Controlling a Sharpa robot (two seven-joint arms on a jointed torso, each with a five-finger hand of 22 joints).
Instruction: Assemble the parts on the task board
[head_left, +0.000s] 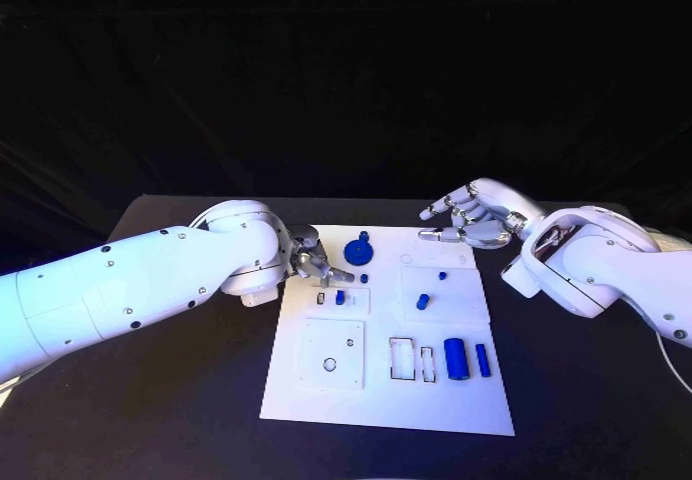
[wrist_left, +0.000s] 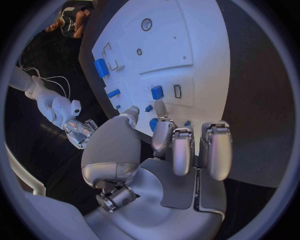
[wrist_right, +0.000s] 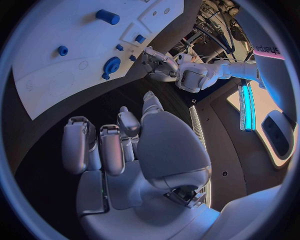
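Head view shows the empty, spread left hand (head_left: 306, 257) crowding the round blue part (head_left: 358, 250), risking a knock; the right hand (head_left: 472, 220) hovers empty.

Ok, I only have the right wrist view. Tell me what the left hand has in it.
Observer: Nothing. The left wrist view shows the left hand with a bare palm and its fingers apart, above the task board.
Operator: Now give me the board's near end.
Observer: In the head view a large blue cylinder lies there, with a slim blue bar beside it, towards the robot's right.
Operator: Place my own hand against the board.
Observer: The right hand hovers at the board's far right corner and holds nothing.
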